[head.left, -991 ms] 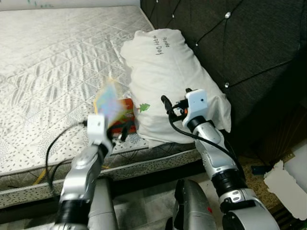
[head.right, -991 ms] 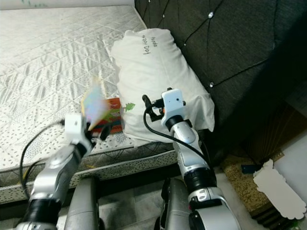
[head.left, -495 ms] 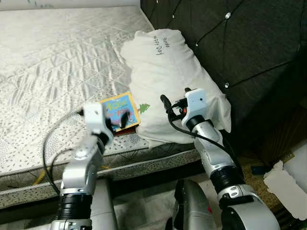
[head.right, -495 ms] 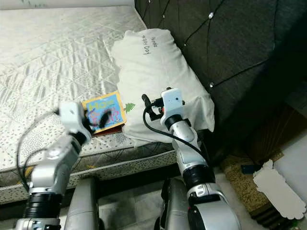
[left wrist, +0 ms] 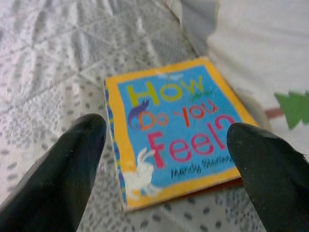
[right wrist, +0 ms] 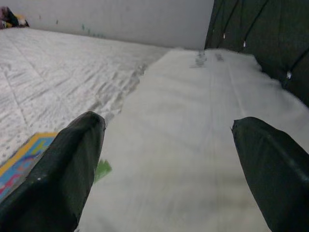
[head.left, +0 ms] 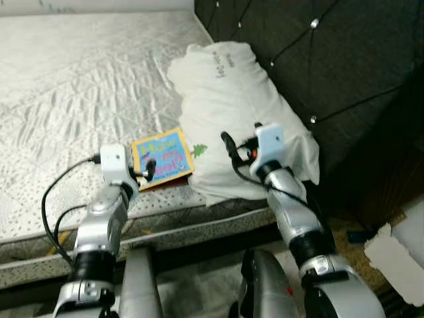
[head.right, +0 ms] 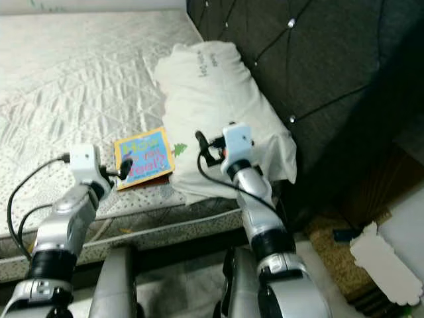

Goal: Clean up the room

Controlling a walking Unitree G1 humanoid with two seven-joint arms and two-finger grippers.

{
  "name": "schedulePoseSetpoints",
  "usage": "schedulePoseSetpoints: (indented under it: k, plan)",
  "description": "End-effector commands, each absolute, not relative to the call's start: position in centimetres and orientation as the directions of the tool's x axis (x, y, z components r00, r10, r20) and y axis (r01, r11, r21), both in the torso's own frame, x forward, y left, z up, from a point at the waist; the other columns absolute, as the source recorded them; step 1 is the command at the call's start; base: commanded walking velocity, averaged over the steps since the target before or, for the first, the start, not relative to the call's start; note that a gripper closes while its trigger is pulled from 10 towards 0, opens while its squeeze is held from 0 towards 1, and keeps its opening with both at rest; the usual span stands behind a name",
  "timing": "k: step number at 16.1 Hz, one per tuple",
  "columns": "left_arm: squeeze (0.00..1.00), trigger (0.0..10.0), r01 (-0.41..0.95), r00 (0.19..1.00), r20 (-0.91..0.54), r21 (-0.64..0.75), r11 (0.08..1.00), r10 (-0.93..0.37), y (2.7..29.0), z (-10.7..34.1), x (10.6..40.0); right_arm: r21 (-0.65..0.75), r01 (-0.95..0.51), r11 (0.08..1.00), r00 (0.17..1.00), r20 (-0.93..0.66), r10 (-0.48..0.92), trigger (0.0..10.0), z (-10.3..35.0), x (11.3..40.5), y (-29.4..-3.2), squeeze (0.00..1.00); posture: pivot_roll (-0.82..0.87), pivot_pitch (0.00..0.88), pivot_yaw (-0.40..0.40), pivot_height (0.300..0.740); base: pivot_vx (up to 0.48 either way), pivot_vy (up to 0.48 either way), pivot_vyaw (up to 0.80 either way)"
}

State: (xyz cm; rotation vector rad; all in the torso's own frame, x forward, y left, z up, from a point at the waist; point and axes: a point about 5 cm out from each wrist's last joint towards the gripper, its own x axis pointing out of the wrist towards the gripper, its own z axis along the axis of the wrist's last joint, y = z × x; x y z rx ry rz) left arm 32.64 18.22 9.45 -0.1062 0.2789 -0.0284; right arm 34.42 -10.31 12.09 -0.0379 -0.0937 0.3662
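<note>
Left wrist view: the left gripper [left wrist: 164, 164] hangs wide open and empty above the book [left wrist: 174, 145]. That blue, yellow-bordered book lies flat near the mattress's [head.left: 73, 86] front edge, tucked against the pillow [head.left: 232, 112]. The right gripper [right wrist: 169, 164] gapes wide over the pillow, holding nothing.

My left claw [left wrist: 164, 159] has smooth matt black fingers [left wrist: 58, 169]. The book [left wrist: 174, 140] looks glossy card; the mattress [head.left: 73, 79] quilted cloth; the pillow [head.left: 232, 99] soft white cloth.
</note>
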Motion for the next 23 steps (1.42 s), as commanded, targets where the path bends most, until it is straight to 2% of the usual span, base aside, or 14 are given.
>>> schedulePoseSetpoints:
  k: [1, 4, 8, 12, 14, 15, 17, 19, 23]
  plan:
    - [0.0, 10.0, 0.006, 0.967, -0.251, -0.126, 0.992, -0.037, 18.0, 10.0, 33.3, -0.038, -0.344, 0.938, 0.934, 0.084, 0.346, 10.0, 12.1, 34.0, -11.0, 0.0, 0.02, 0.0, -0.071, 0.557, 0.0, 0.0, 0.0]
    - [0.0, 10.0, 0.01, 0.976, -0.213, -0.158, 0.987, -0.044, 17.9, 10.8, 34.4, -0.003, -0.29, 0.957, 0.956, 0.047, 0.289, 10.0, 11.4, 32.3, -13.0, 0.0, -0.03, 0.017, -0.069, 0.557, 0.0, 0.0, 0.0]
    - [0.0, 10.0, 0.013, 0.941, -0.33, -0.189, 0.982, -0.076, 18.4, 9.7, 36.3, -0.033, -0.187, 0.982, 0.982, -0.036, 0.186, 10.0, 11.1, 28.0, -17.6, 0.0, -0.17, 0.153, -0.065, 0.557, 0.0, 0.0, 0.0]
    - [0.0, 10.0, -0.015, 0.893, -0.435, -0.276, 0.961, -0.112, 17.7, 7.6, 36.0, -0.07, -0.146, 0.987, 0.984, -0.112, 0.138, 10.0, 11.5, 24.7, -20.3, 0.0, -0.24, 0.205, -0.07, 0.557, 0.0, 0.0, 0.0]
    - [0.0, 10.0, -0.019, 0.861, -0.494, -0.266, 0.964, -0.12, 17.8, 6.1, 35.3, -0.089, -0.15, 0.985, 0.979, -0.153, 0.136, 10.0, 12.0, 23.3, -21.1, 0.0, -0.27, 0.221, -0.075, 0.557, 0.0, 0.0, 0.0]
    - [0.0, 10.0, -0.039, 0.818, -0.564, -0.258, 0.965, -0.117, 18.3, 4.4, 34.1, -0.111, -0.143, 0.983, 0.974, -0.192, 0.12, 10.0, 12.4, 22.2, -22.0, 0.0, -0.29, 0.232, -0.081, 0.557, 0.0, 0.0, 0.0]
    - [0.0, 10.0, -0.111, 0.753, -0.655, -0.225, 0.968, -0.066, 19.6, 2.3, 32.3, -0.128, -0.138, 0.982, 0.972, -0.208, 0.109, 10.0, 12.8, 21.9, -22.6, 0.0, -0.3, 0.234, -0.084, 0.557, 0.0, 0.0, 0.0]
    - [0.0, 10.0, -0.135, 0.737, -0.675, -0.207, 0.969, -0.042, 20.4, 1.7, 31.6, -0.136, -0.14, 0.981, 0.971, -0.214, 0.109, 10.0, 12.9, 22.0, -22.6, 0.0, -0.29, 0.231, -0.085, 0.557, 0.0, 0.0, 0.0]
    - [0.0, 10.0, -0.118, 0.774, -0.63, -0.246, 0.962, -0.066, 20.5, 2.4, 32.2, -0.123, -0.168, 0.978, 0.965, -0.225, 0.138, 10.0, 12.8, 22.9, -21.6, 0.0, -0.26, 0.216, -0.093, 0.557, 0.0, 0.0, 0.0]
